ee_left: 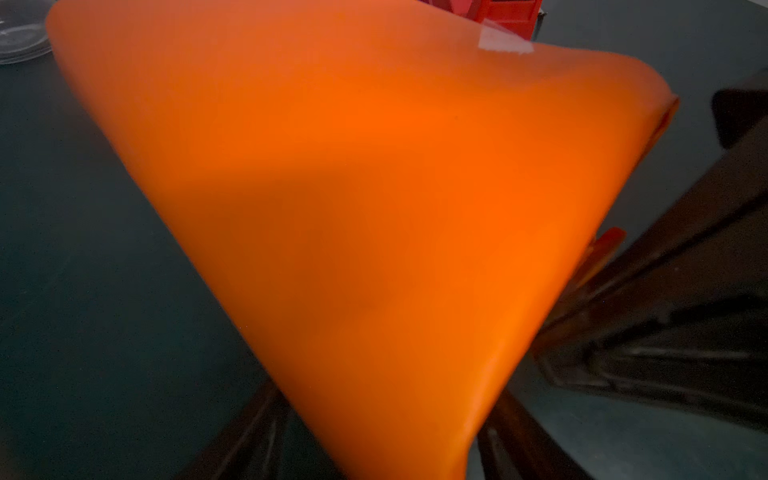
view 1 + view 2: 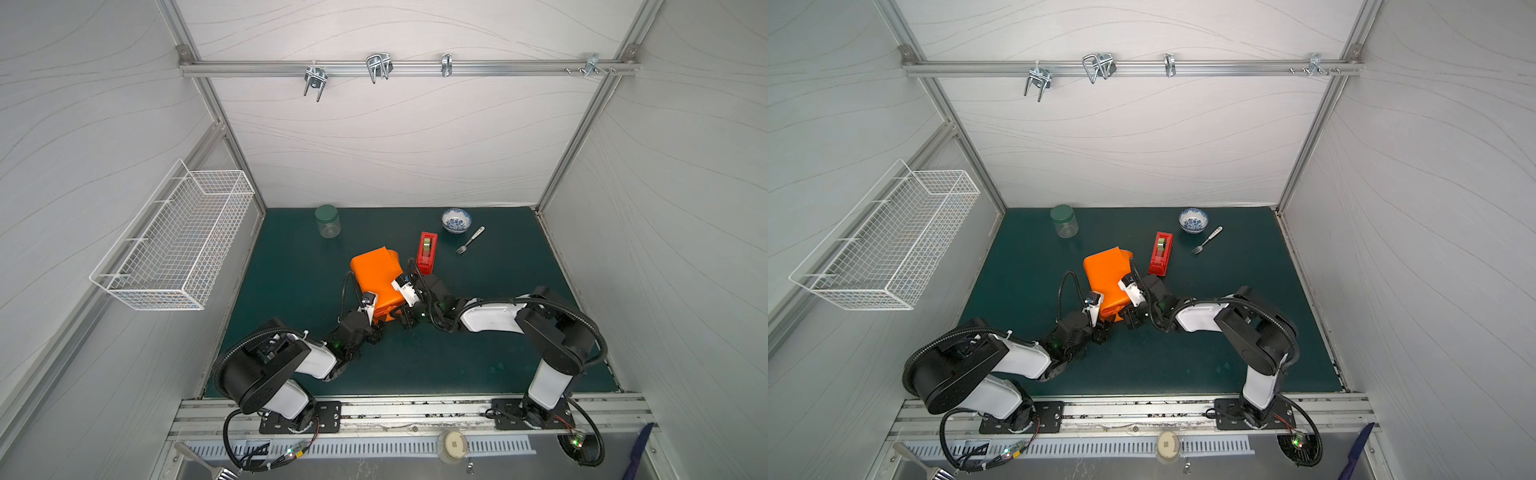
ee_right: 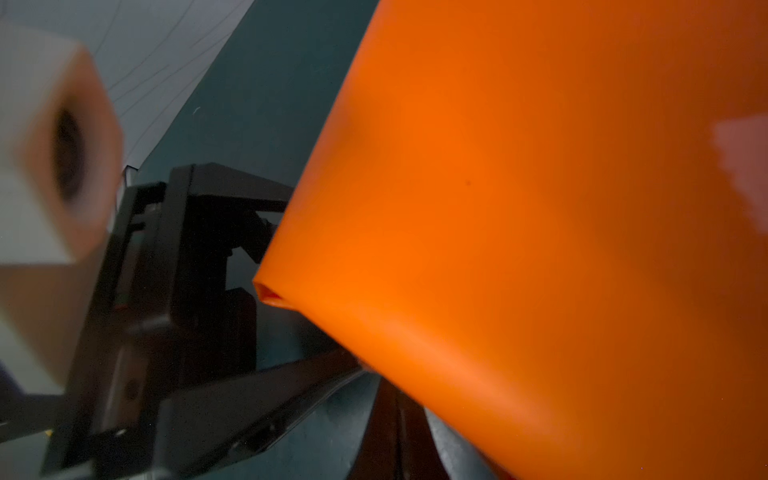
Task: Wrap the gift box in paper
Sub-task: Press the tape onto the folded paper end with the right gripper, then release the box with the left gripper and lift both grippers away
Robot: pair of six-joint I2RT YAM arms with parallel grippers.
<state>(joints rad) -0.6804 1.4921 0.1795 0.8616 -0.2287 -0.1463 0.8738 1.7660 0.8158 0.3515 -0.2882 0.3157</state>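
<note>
The orange paper (image 2: 376,276) (image 2: 1106,274) is folded round the gift box, so the box itself is hidden. The parcel lies mid-mat, and a strip of clear tape (image 1: 505,41) is stuck on its top. My left gripper (image 2: 376,325) (image 1: 382,419) straddles the parcel's near left corner, one finger by the left side and one by the near end. My right gripper (image 2: 405,321) (image 3: 392,415) is shut at the same near end, just right of the left one, its tips under the paper's edge (image 3: 540,249). A small orange flap (image 1: 606,243) shows at its tips.
A red tape dispenser (image 2: 427,253) stands just behind and to the right of the parcel. Further back are a green-lidded jar (image 2: 327,221), a blue-patterned bowl (image 2: 456,220) and a fork (image 2: 469,240). A white wire basket (image 2: 174,237) hangs on the left wall.
</note>
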